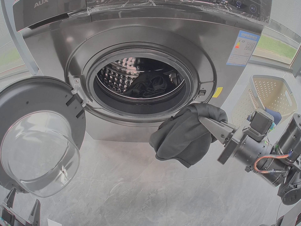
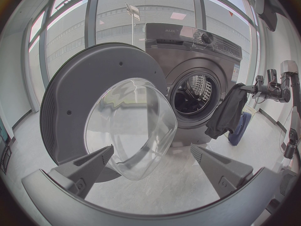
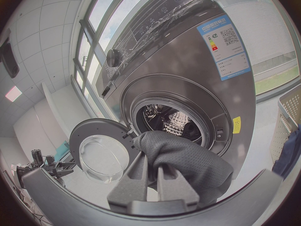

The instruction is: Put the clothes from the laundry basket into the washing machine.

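Hanging from the closed right gripper (image 1: 203, 120), a dark garment (image 1: 182, 135) sags before the washing machine (image 1: 141, 32) opening. The left gripper (image 2: 151, 148) gapes wide. The right arm (image 1: 266, 151) partly hides the laundry basket (image 1: 272, 90).

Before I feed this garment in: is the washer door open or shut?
Open. The door is swung wide to the left, and the drum shows a dark garment inside.

The floor (image 1: 125, 189) is of large, glossy grey tiles with thin joints. Tall windows (image 2: 62, 41) show a grey building (image 2: 163, 3) and a lamp post (image 2: 132, 25) outside. A strip of green grass (image 1: 277, 46) lies beyond the glass. The black box (image 2: 266, 7) up high is my own head camera.
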{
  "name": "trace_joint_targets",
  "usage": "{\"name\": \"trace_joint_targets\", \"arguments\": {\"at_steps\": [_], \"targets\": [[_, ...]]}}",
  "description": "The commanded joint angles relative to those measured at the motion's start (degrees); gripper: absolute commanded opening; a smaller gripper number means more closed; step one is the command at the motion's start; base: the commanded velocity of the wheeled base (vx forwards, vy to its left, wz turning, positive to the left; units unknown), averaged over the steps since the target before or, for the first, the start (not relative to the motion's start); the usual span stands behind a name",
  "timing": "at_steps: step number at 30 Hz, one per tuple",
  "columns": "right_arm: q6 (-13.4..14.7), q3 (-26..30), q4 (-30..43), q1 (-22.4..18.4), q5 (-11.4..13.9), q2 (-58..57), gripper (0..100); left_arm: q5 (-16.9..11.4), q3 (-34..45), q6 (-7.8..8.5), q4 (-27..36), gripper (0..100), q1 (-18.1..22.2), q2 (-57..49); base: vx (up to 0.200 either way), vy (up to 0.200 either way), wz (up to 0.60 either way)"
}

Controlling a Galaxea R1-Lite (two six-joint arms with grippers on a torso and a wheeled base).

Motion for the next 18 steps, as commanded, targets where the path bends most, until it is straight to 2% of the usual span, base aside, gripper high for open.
{"name": "trace_joint_targets", "arguments": {"at_steps": [1, 3, 5, 6, 7, 8, 10, 11, 14, 16, 17, 18], "targets": [[0.19, -2.31, -0.08, 0.65, -1.27, 3.39, 0, -0.04, 1.01, 0.19, 0.0, 100, 0.05, -0.92, 0.0, 0.0, 0.0], [0.19, -2.49, -0.08, 1.18, -1.71, 3.92, 0, -0.04, 1.01, 0.27, -0.09, 100, 0.14, -0.92, 0.0, 0.0, 0.0], [0.19, -2.75, -0.08, 2.15, -2.06, 4.44, 0, -0.48, 1.01, 1.06, -0.18, 100, 0.14, -1.01, 0.0, 0.0, 0.0], [0.19, -3.02, -0.08, 2.24, -2.06, 4.53, 0, -0.48, 0.31, 0.8, -1.32, 100, 0.14, -1.01, 0.0, 0.0, 0.0], [0.19, -3.46, -0.08, 2.24, -2.06, 4.97, 0, -1.01, -1.8, -0.17, -3.34, 100, 0.05, -1.01, 0.0, 0.0, 0.0], [0.19, -3.98, -0.43, 2.32, -2.06, 5.59, 0, -2.15, -5.93, -0.78, -4.48, 100, 0.14, -0.66, 0.0, 0.0, 0.0], [0.19, -4.16, -0.7, 2.32, -2.06, 5.85, 0, -3.03, -7.6, -0.87, -4.75, 100, 0.05, -0.31, 0.0, 0.0, 0.0], [0.19, -5.57, -2.72, 2.41, -2.06, 7.26, 0, -9.18, -13.23, -1.31, -2.81, 100, 0.05, 5.05, 0.0, 0.0, 0.0], [0.28, -7.59, -4.21, 2.85, -2.06, 9.89, 0, -14.81, -13.23, -1.31, -3.08, 100, -0.04, 11.64, 0.0, 0.0, 0.0], [0.28, -8.82, -5.53, 3.12, -2.15, 12.0, 0, -18.76, -13.23, -0.34, -3.96, 100, -0.04, 17.45, 0.0, 0.0, 0.0], [0.28, -8.91, -5.62, 3.2, -2.15, 12.18, 0, -19.03, -13.23, -0.34, -4.04, 100, -0.04, 17.71, 0.0, 0.0, 0.0], [0.28, -10.4, -7.38, 3.29, -2.32, 14.38, 0, -22.63, -13.75, 0.27, -6.15, 100, -0.04, 22.54, 0.0, 0.0, 0.0]]}}
